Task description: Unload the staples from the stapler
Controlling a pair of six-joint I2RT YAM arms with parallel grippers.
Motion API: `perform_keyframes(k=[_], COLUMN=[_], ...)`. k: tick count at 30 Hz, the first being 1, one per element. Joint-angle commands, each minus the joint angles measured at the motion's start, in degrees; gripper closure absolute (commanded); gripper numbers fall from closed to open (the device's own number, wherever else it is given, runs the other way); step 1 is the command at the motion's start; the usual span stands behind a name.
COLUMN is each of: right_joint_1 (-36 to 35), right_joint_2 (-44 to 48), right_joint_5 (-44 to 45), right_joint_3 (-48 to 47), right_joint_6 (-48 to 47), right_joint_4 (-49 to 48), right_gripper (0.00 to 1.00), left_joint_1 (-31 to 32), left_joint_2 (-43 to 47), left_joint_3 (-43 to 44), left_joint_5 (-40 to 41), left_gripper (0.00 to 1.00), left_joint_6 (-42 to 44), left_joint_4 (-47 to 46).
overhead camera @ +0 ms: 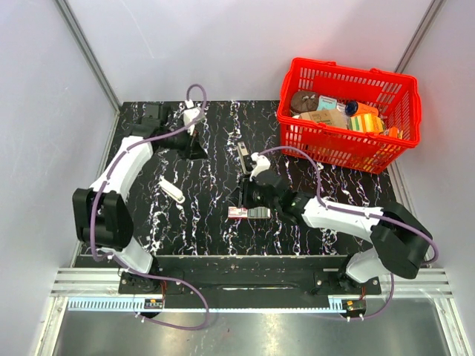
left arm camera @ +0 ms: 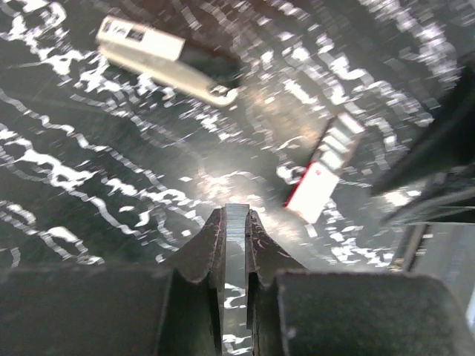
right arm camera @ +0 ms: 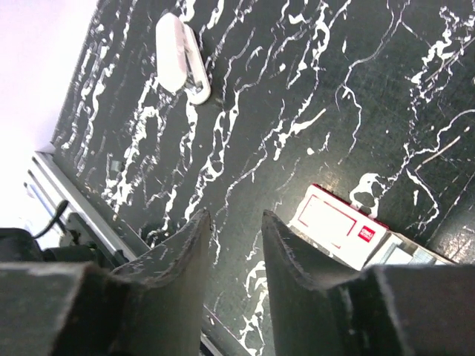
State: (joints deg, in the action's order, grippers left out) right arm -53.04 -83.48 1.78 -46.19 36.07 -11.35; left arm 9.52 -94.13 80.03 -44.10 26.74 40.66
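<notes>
Staples (overhead camera: 258, 213) lie mid-tabletop (overhead camera: 200, 215), in the red-and-white box (overhead camera: 237, 213) and well away from every edge. The right claw (right arm camera: 235, 219) next to them is spread, holding nothing. Each wrist view shows a stapler (left arm camera: 171, 59) up close. The left claw (left arm camera: 236, 213) is pinched closed.

Basket (overhead camera: 293, 126): we find it far right on the desk (overhead camera: 208, 230).
Stapler (overhead camera: 171, 189): left of centre.
Box (overhead camera: 237, 213): nearer, to its right.

Table (overhead camera: 200, 219) was covered from above and behind by the top camera. Wrist views were aimed down at it, close in; red-and-white box (overhead camera: 237, 213) (left arm camera: 315, 189) (right arm camera: 338, 222) was caught in all three.
</notes>
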Motion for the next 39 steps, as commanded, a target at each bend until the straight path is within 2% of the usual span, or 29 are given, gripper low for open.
perform_keyframes(k=[1,4,6,8,11,12,13,14,15,16,19,23,30,39], right_joint_1=[2.49,4.69,5.92,7.15,9.61,10.31,10.93,11.28,11.81,12.08,12.43,12.43,12.52,12.52], right_joint_2=[3.59,3.76,3.94,4.03,4.73,4.99,5.08,5.17,5.17,5.0,4.12,3.24,1.13,1.3], right_joint_5=[-3.95,-8.8,-11.96,-15.83,-20.58,-21.89,-22.78,-23.31,-23.92,-24.36,-25.42,-24.9,-24.72,-24.55], right_joint_3=[-4.07,-6.18,-6.63,-6.72,-6.28,-5.93,-5.75,-5.49,-5.57,-5.75,-6.27,-7.06,-10.23,-10.5], right_joint_6=[0.92,2.24,3.29,5.22,9.35,11.28,12.34,13.66,14.63,15.42,17.01,17.98,17.19,17.45], right_joint_4=[-3.76,-6.39,-9.55,-13.41,-19.39,-21.58,-23.17,-24.58,-25.72,-26.43,-29.68,-31.27,-29.87,-30.57], right_gripper=[0.55,0.47,0.44,0.43,0.42,0.42,0.42,0.42,0.42,0.42,0.42,0.43,0.47,0.58], left_joint_1=[-2.48,-3.63,-4.24,-4.33,-4.16,-4.16,-4.16,-4.07,-4.16,-4.07,-3.89,-1.53,1.2,1.12], left_joint_2=[3.59,5.79,7.37,8.69,9.05,8.44,7.22,5.64,4.14,3.0,5.08,6.85,12.73,12.48], left_joint_3=[-0.13,-2.24,-4.87,-9.34,-16.9,-19.1,-20.51,-21.4,-21.75,-21.76,-23.16,-25.0,-28.7,-28.35], left_joint_5=[-19.69,-25.58,-29.45,-32.09,-32.46,-32.46,-32.2,-31.5,-30.71,-30.35,-29.56,-29.21,-26.75,-26.13], left_gripper=[0.99,0.98,0.98,0.97,0.97,0.97,0.97,0.97,0.96,0.96,0.96,0.96,0.96,0.96], left_joint_6=[-13.17,-23.45,-34.94,-50.05,-77.27,-89.9,-95.85,-109.4,-117.97,-121.19,-115.27,-115.87,-101.12,-100.75], left_joint_4=[-3.82,-12.07,-24.43,-40.59,-74.3,-86.16,-96.98,-109.97,-121.15,-126.22,-119.1,-119.6,-101.42,-100.34])
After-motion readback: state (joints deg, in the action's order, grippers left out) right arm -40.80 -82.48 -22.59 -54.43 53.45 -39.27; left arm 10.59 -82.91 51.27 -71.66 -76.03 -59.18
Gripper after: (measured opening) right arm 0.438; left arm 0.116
